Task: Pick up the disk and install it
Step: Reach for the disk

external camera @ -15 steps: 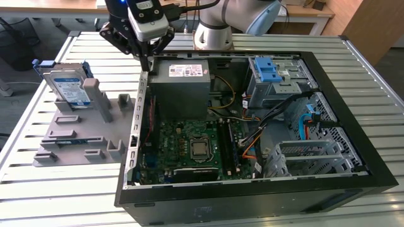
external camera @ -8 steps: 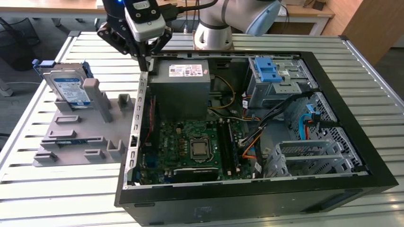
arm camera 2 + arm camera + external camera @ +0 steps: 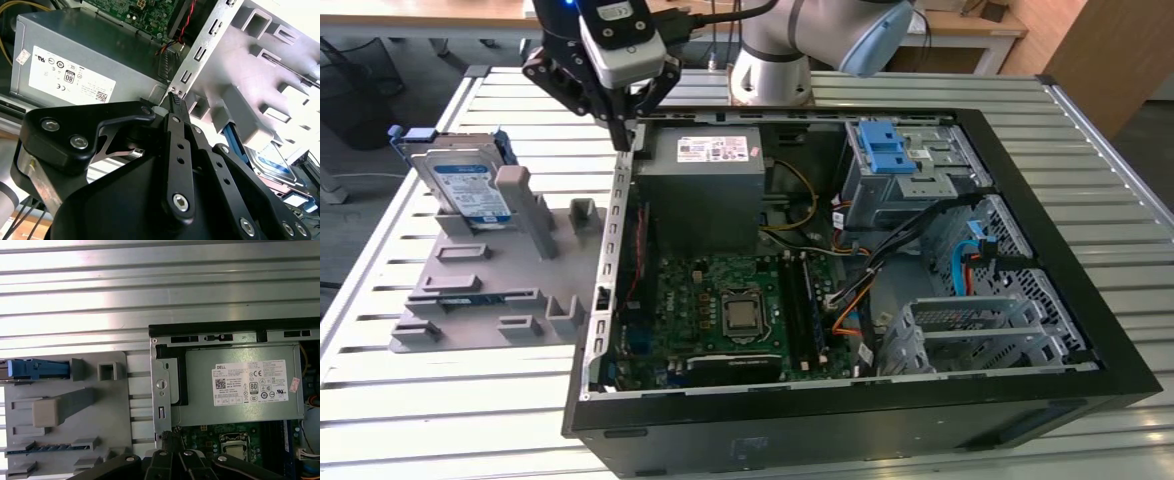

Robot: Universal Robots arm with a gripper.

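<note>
The disk [image 3: 464, 180] stands upright in a slot of the grey holder [image 3: 480, 290], at the exterior view's left. It is silver with a white-and-blue label and sits in a blue frame. In the first wrist view the disk [image 3: 37, 369] appears edge-on as a blue strip. In the second wrist view part of the disk [image 3: 272, 165] shows behind the holder's posts. My gripper [image 3: 626, 140] hangs over the back left corner of the open computer case, apart from the disk. It is shut with nothing in it. In both wrist views the gripper [image 3: 174, 97] [image 3: 171, 434] has its tips pressed together just above the case's wall.
The open computer case [image 3: 1041, 240] lies on a slatted metal table [image 3: 454, 420]. Inside are a grey power supply [image 3: 707, 190] with a white sticker, a green motherboard [image 3: 734, 310], a drive bay with a blue latch [image 3: 894, 150], and loose cables [image 3: 907, 250].
</note>
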